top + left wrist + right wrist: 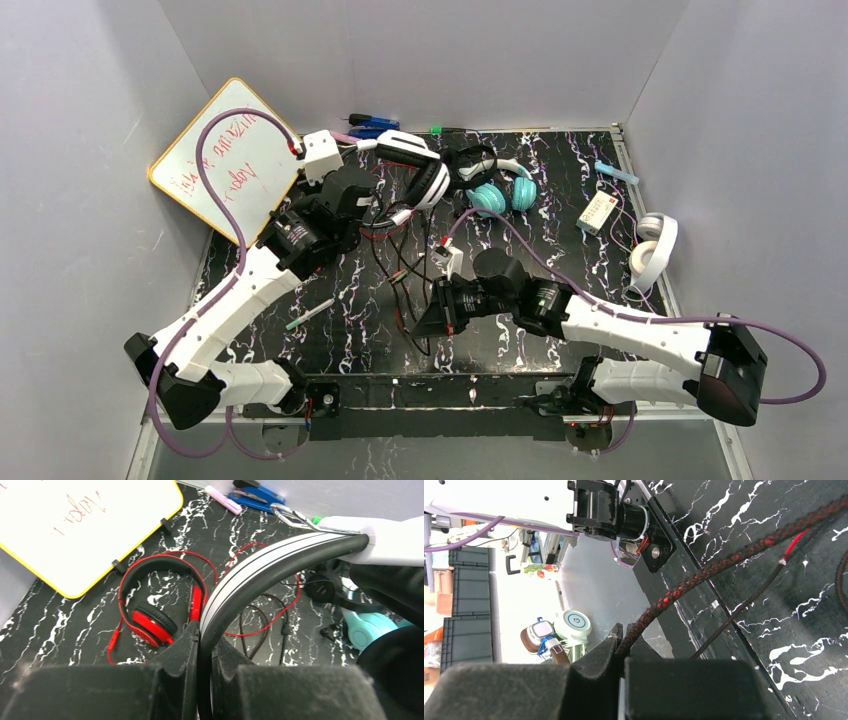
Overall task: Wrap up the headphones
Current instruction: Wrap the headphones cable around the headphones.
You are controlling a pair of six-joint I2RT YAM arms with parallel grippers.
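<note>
My left gripper [205, 640] is shut on the striped headband of the white-and-black headphones [260, 572], which it holds above the table at the back centre [415, 165]. The red headphones [155, 620] lie flat beneath, their red cord looping around. My right gripper [624, 640] is shut on a braided red-and-black cord [704, 572], near the table's front edge [425, 315]. The cord runs up toward the held headphones. The teal headphones [500, 195] and the small black headphones [470, 160] sit at the back. The all-white headphones [655, 250] lie at the right edge.
A yellow-rimmed whiteboard [230, 165] leans at the back left. Blue tools [370, 125] lie by the back wall, a white box [597, 213] at the right, a marker [310, 315] at the front left. Thin dark cords [749, 602] trail across the marbled mat.
</note>
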